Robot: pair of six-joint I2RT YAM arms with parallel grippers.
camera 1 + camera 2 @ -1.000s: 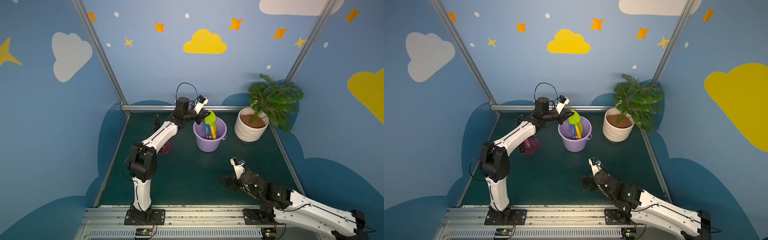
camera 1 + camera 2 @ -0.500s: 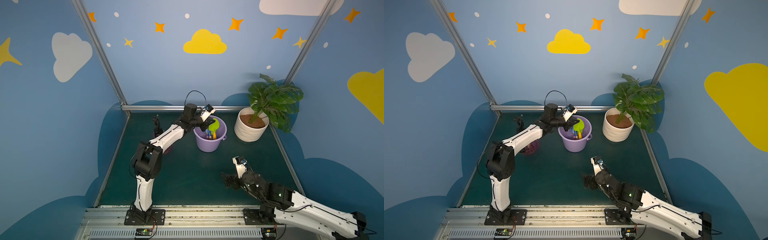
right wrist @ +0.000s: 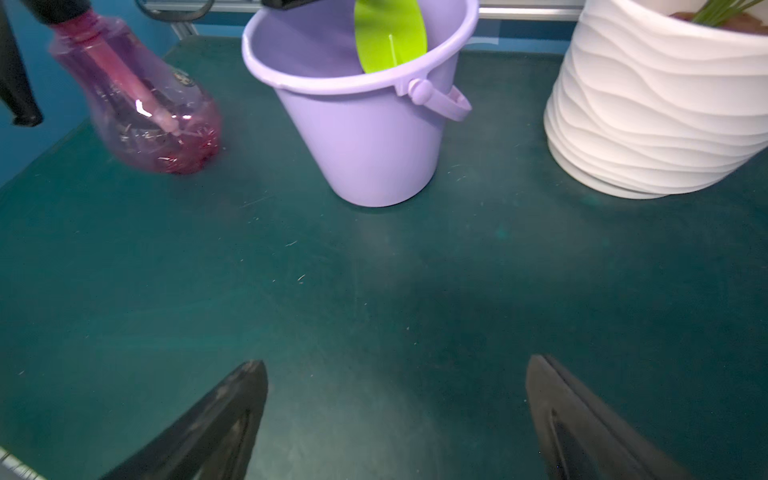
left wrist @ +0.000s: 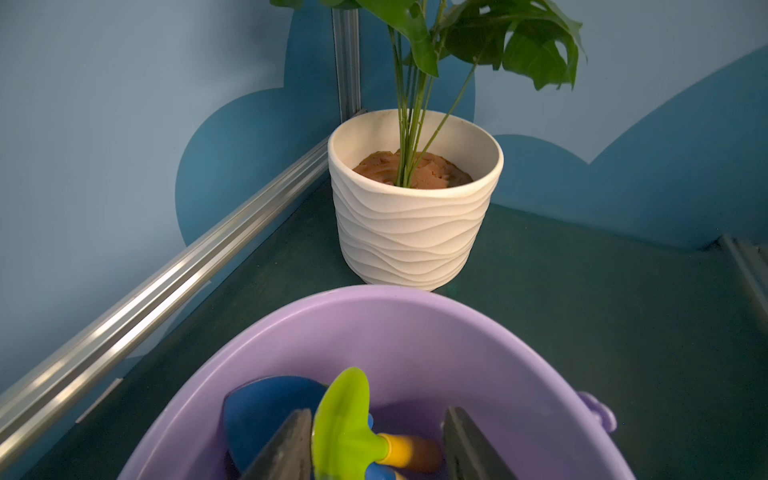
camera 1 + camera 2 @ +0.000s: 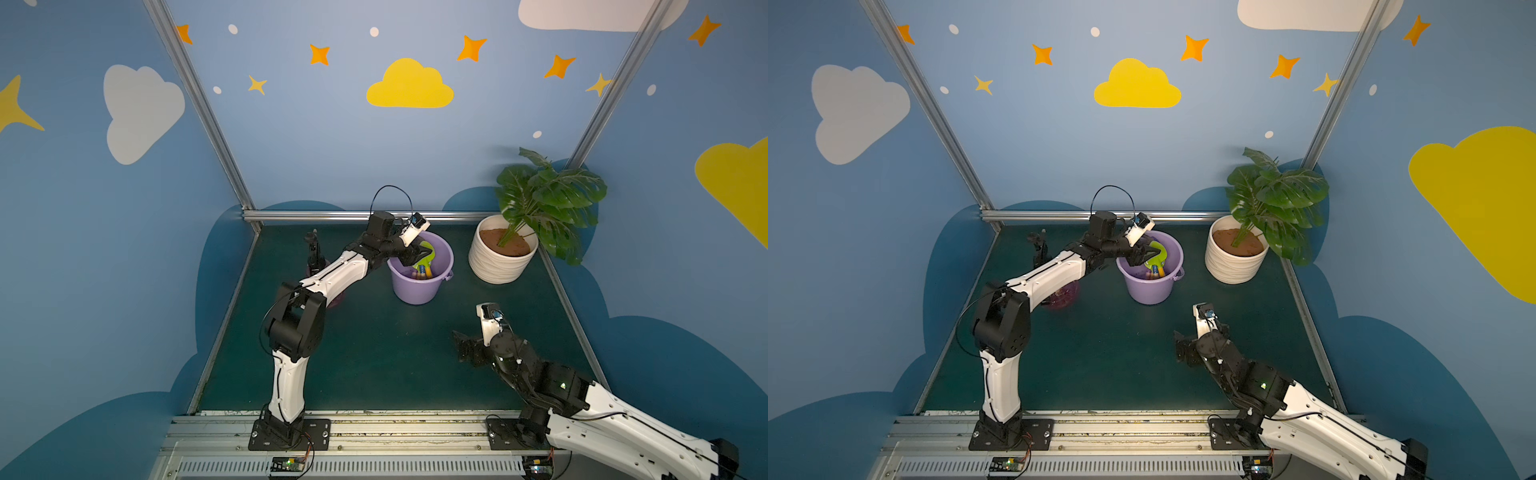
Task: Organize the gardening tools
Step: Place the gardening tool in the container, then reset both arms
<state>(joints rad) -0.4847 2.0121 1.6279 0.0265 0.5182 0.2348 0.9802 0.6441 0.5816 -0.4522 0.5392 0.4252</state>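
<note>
Because the lime-green trowel (image 4: 340, 419) belongs with the other tools, it stands inside the lilac bucket (image 4: 415, 316), blade up, right between the jaws of the left pincer (image 4: 378, 411). These jaws stand apart; one of them seems to touch the blade, but the view is too close to be sure. Beside the trowel, deeper in the bucket, lies the blue spade (image 4: 266, 407). The left arm stretches far forward, wrist bent down over the bucket rim. The right pincer (image 3: 395, 360) hangs wide open over the bare mat (image 3: 374, 270), holding nothing; the pink spray bottle (image 3: 137, 104) stands well ahead of it.
</note>
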